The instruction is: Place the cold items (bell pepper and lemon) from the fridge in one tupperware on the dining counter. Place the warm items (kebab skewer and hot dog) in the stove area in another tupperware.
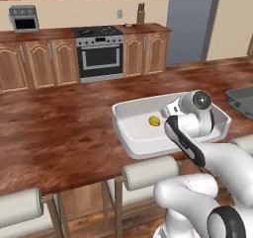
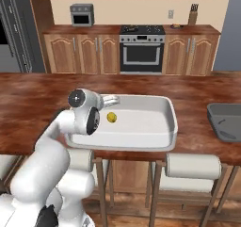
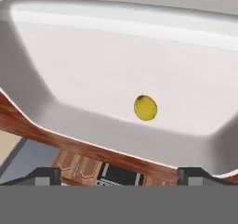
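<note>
hand open above lemon in tupperware.

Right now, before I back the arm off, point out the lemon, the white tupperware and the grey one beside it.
lemon (image 3: 145,108), hand view, middle of its yellow skin.
white tupperware (image 2: 173,115), right base view, its right rim.
grey tupperware (image 2: 226,127), right base view, bare inner floor.

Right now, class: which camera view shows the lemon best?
The hand view: the lemon sits large and unblocked on the white tupperware floor. In the left base view and right base view it is a small yellow spot beside the arm.
</note>
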Motion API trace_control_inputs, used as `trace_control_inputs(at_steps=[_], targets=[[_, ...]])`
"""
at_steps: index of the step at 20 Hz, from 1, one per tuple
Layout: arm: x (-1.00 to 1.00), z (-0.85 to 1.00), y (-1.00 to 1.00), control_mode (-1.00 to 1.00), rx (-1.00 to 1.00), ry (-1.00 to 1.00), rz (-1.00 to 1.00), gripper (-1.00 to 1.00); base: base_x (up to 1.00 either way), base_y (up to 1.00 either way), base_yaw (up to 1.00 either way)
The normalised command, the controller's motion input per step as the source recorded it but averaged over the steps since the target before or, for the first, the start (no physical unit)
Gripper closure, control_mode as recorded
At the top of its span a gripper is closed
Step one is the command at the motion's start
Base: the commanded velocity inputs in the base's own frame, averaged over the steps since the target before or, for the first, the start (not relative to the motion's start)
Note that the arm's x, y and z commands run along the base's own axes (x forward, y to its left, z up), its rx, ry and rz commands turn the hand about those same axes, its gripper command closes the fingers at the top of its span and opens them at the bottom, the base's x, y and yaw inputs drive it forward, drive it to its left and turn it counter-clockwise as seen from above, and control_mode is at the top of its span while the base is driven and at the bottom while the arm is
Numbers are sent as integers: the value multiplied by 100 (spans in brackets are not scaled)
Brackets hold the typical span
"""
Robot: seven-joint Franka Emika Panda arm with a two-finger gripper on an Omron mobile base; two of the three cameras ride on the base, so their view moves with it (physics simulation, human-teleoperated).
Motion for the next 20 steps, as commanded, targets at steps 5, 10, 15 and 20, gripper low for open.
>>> trace_control_inputs(at_steps=[5,10,15,20], targets=[[-100,11,6,-100,-3,10,39,-100,0,0,0],[-83,-4,36,-100,-5,10,19,-100,0,0,0],[7,-5,40,-100,-36,45,0,-100,0,0,0],[2,-2,10,100,-8,11,0,-100,-12,7,1]])
